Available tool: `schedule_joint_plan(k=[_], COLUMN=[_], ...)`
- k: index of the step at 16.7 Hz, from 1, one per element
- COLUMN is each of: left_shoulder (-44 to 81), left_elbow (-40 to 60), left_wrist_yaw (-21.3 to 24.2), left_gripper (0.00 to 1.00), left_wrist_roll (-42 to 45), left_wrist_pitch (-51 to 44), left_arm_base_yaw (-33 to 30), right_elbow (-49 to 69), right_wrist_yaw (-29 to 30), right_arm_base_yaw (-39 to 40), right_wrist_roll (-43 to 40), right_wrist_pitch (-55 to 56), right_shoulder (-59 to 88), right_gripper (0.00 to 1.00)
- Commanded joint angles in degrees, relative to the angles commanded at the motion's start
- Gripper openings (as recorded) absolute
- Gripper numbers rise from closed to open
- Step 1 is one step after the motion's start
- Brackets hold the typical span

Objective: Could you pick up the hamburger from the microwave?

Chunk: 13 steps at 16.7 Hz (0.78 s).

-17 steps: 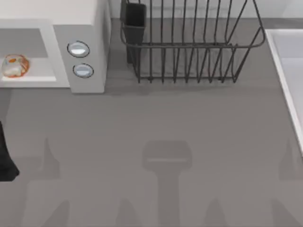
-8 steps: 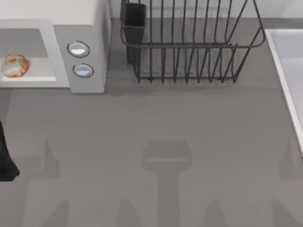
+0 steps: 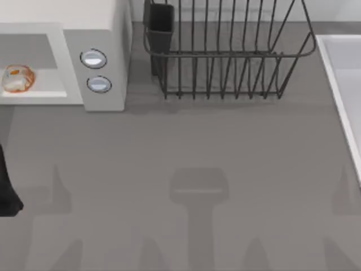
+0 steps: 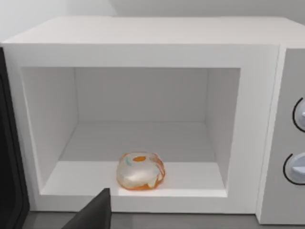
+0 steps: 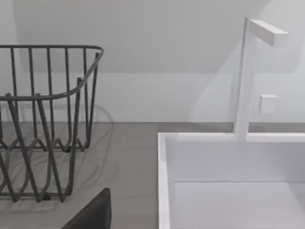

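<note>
Left gripper point(image 4: 93, 214), spread unclear, faces the soft, light hamburger point(image 4: 140, 171) at twelve o'clock; pinch its sides gently.

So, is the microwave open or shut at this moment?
Open. The left wrist view looks straight into the microwave's pale cavity, with no door across it, and the hamburger sits on the cavity floor near the front edge.
</note>
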<state>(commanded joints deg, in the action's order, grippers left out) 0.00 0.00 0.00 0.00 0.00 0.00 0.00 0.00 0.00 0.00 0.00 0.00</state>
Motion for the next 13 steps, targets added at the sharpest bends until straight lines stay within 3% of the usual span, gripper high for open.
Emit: schedule_joint_plan(k=[7,13], left_shoulder=[3.48,26.36], left_elbow=[1.65,11.26], left_wrist_yaw=[0.28,1.91], left_gripper=[1.00,1.00], left_wrist_roll=[0.11,0.76], left_wrist_pitch=[2.04,13.92], left_arm_base_yaw=[0.22,1.49], right_elbow=[0.00,0.00], right_wrist_yaw=[0.00,0.00], right_arm_base_yaw=[0.00,0.00], right_wrist_roll=[0.00,0.00], right_wrist_pitch=[0.00,0.00], right_shoulder=[0.00,0.00], right_gripper=[1.00,1.00])
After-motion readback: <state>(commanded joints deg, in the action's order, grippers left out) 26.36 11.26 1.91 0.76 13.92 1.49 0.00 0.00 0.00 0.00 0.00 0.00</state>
